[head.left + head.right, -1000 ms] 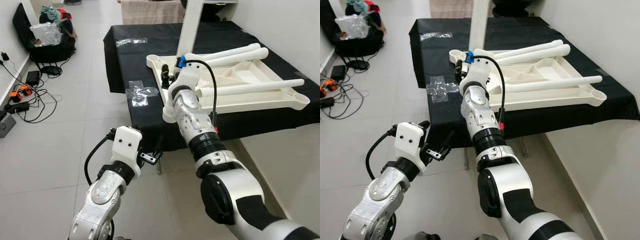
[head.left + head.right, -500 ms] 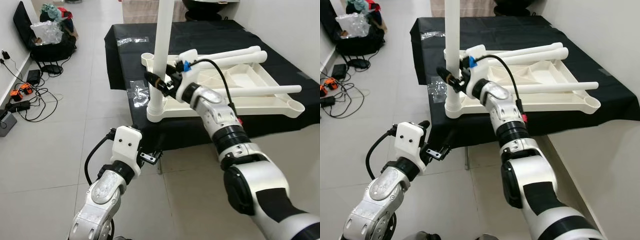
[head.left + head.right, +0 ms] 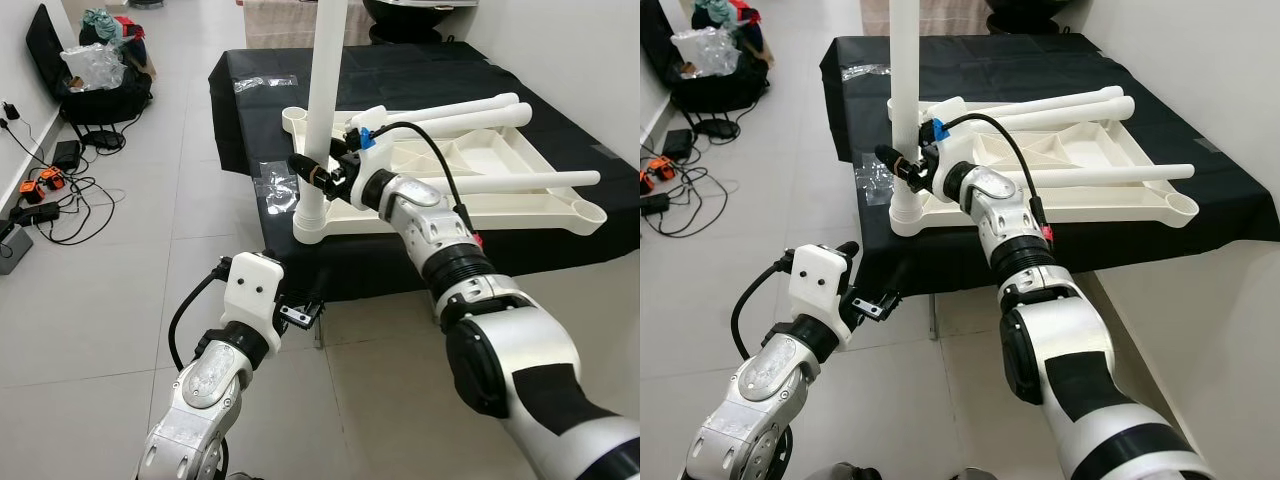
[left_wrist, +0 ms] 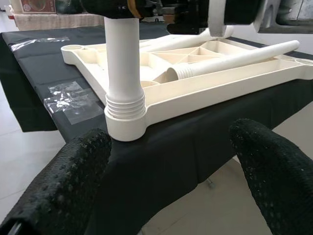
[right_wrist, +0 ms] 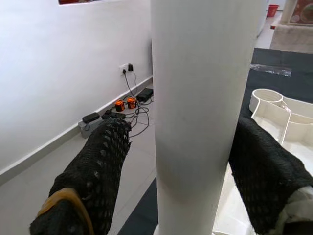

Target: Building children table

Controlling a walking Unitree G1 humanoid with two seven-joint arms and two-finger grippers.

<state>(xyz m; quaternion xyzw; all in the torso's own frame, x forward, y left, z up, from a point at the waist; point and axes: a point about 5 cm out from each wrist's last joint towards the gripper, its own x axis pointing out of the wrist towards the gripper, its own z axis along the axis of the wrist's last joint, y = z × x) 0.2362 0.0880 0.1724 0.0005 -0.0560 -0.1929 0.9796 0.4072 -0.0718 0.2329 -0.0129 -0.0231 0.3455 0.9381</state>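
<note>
The right tool (image 3: 315, 172) is open around one upright white leg (image 3: 322, 90), a black finger on each side, and that leg stands screwed into the near corner socket of the upturned white tabletop (image 3: 480, 205), which lies on the black-draped surface (image 3: 250, 110). Beyond the right tool, three more white legs (image 3: 470, 108) lie flat across the tabletop's ribbed underside. The left tool (image 3: 300, 312) hangs low with its fingers spread apart and nothing between them, below and in front of the surface's edge, facing the leg's threaded base (image 4: 125, 105).
</note>
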